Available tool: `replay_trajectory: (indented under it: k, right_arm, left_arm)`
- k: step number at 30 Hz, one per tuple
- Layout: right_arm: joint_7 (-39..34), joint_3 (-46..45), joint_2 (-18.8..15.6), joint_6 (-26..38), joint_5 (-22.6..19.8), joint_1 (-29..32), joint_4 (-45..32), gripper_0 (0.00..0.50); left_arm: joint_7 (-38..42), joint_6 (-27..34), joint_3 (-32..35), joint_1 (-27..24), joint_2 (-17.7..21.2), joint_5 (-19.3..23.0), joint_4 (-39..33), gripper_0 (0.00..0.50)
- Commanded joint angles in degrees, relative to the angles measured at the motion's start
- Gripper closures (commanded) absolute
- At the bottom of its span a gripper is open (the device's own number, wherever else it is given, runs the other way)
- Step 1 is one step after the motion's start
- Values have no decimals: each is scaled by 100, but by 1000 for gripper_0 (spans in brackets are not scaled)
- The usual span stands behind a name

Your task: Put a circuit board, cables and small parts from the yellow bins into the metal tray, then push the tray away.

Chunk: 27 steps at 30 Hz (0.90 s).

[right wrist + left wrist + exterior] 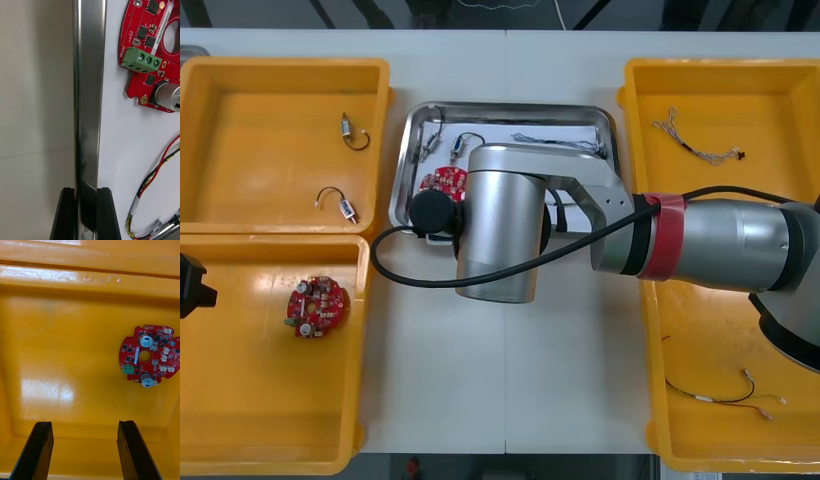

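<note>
Shiny rectangular metal tray (402,175), white inside, sits toward the far edge of the table (510,380). Its near rim is clamped in the right gripper (85,193).

Round red circuit board (442,180) lies flat by the tray's left edge, its green terminal block toward the near rim. Red and yellow cable (155,176) lies near it. Thin blue and white twisted cable (548,140) runs along the tray's far edge.

Second round red circuit board (315,306) lies flat in the near left yellow bin (240,455), toward its right edge. Two small metal parts (352,130) with black cable loops lie in the far left yellow bin (280,68), near its right edge.
</note>
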Motion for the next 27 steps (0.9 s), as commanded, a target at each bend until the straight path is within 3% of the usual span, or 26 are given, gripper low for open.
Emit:
replay_trajectory:
  k: [1, 21, 27]
  right_arm:
    - [244, -181, 80, -173, 28, -396, 192, 500]
    - [578, -190, 238, -788, 177, -633, 1124, 500]
    - [675, -190, 264, -1333, 63, -748, 1581, 500]
  left_arm:
    - [-375, -56, 177, 107, 245, 42, -157, 0]
    - [-375, -56, 177, 107, 245, 42, -157, 0]
    - [-375, -56, 177, 107, 245, 42, -157, 0]
